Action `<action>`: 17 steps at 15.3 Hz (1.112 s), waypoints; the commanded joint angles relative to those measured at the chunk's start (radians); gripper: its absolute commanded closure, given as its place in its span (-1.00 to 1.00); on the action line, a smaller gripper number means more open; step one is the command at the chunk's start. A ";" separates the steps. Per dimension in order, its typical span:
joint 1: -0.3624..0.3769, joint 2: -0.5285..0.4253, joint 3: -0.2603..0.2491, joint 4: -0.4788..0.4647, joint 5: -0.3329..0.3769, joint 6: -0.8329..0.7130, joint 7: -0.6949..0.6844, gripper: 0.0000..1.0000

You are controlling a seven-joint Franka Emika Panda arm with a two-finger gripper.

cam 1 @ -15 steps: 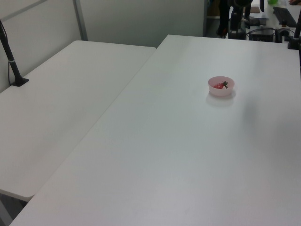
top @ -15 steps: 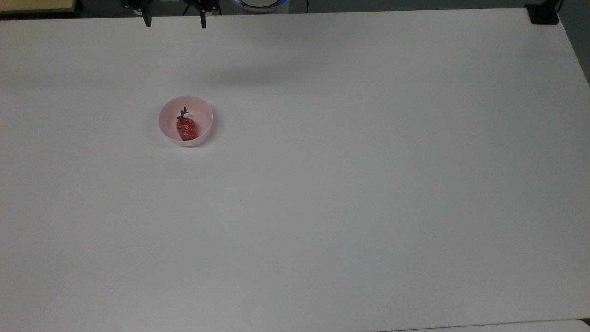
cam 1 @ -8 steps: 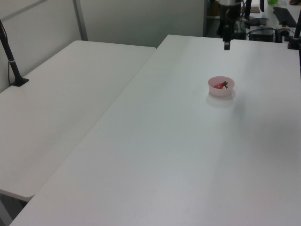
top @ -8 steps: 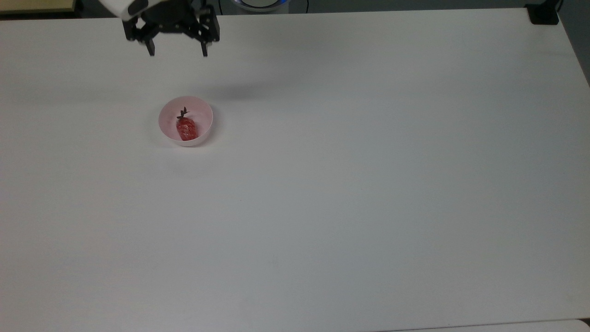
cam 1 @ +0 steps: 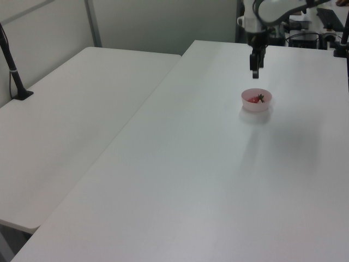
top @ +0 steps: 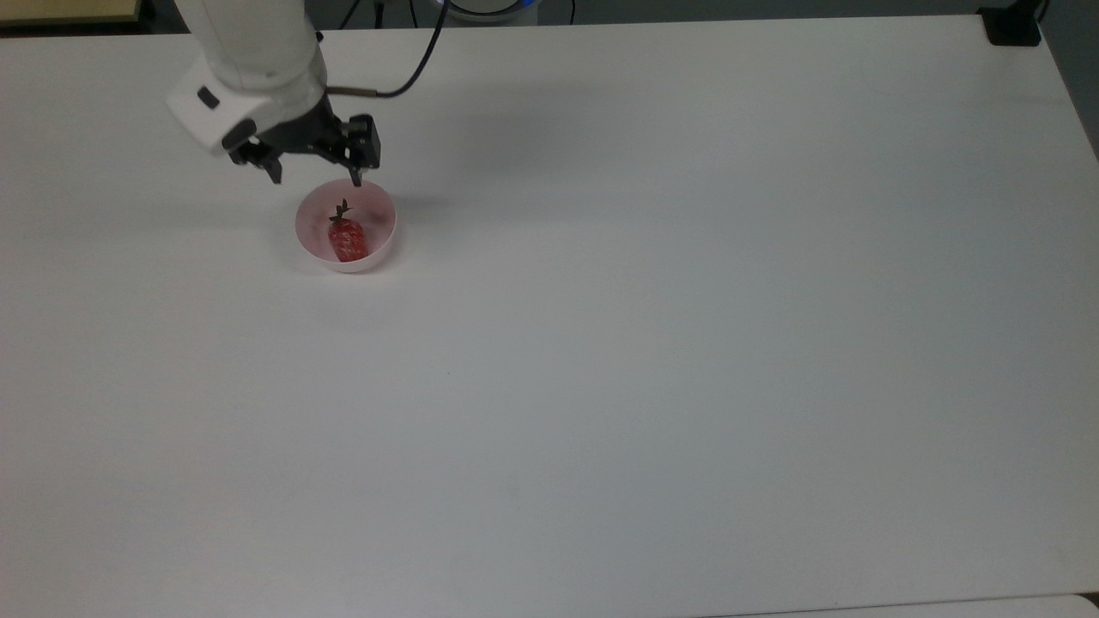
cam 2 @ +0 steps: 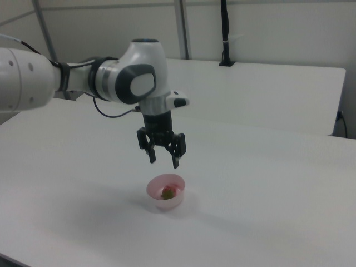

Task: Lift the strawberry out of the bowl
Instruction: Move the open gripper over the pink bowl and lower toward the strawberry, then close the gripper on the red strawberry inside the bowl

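Plain white table (top: 652, 360), grey partition (cam 1: 158, 22)

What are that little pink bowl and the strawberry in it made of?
The bowl looks like thin matte plastic: smooth, plain pale-pink walls. The strawberry has a glossy red skin with bright highlights, so perhaps a plastic model, though real fruit cannot be ruled out.

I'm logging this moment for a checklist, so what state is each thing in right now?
strawberry: lying in the bowl, leafy stem toward the top view's top, not gripped.
bowl: upright on the table, holding the strawberry.
tool: open, empty, above the bowl, touching nothing.
table: bears the bowl.
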 commanded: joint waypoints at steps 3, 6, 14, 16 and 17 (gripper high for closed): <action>0.003 0.042 -0.001 -0.058 -0.012 0.095 0.111 -0.43; 0.003 0.062 -0.001 -0.066 -0.012 0.101 0.112 -0.43; 0.006 0.117 0.000 -0.066 -0.013 0.127 0.114 -0.45; 0.006 0.126 0.000 -0.064 -0.013 0.143 0.121 -0.45; 0.007 0.135 0.000 -0.064 -0.013 0.161 0.134 -0.45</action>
